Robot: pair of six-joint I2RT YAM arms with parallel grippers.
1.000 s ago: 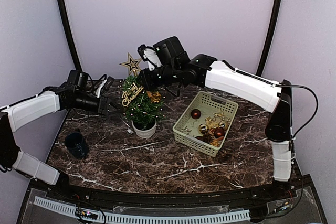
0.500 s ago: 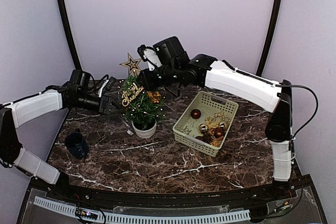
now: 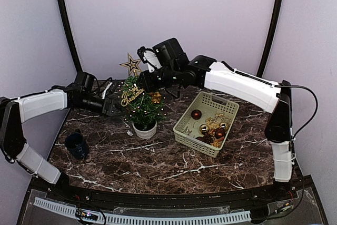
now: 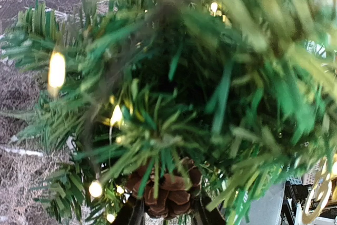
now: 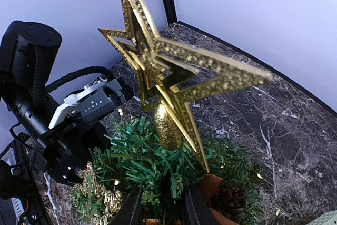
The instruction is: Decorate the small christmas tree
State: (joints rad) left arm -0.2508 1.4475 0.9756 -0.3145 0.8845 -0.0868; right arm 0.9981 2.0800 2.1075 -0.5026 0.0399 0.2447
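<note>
Pressing in from the left side, the left claw (image 4: pixel 168 212) is closed on a brown pine cone (image 4: pixel 169 193) and holds it right against the green needles of the small christmas tree (image 3: pixel 142 104). The tree stands upright in its white pot on the worktop (image 3: pixel 158 162), left of the basket (image 3: pixel 192 142) and apart from it. Its long axis runs straight up, ending in a gold star (image 5: pixel 181 59).

The tree lies directly ahead of the left claw, so the cone meets the branches side-on, about mid-height and just beside the gold lettered sign (image 3: pixel 131 94). In the left wrist view needles and small lit bulbs fill nearly everything, and the cone sits at the foot of a tuft. Whether it has caught on a branch cannot be told.

The right claw (image 5: pixel 160 204) reaches in at the top from the far right. Its fingers are drawn in close around the foliage just under the star, and it appears to be holding the tree steady.

The left arm is the one placed to hang the cone. A push along its line of approach would tip the light tree towards the basket, so the grip at the top probably matters here.
</note>
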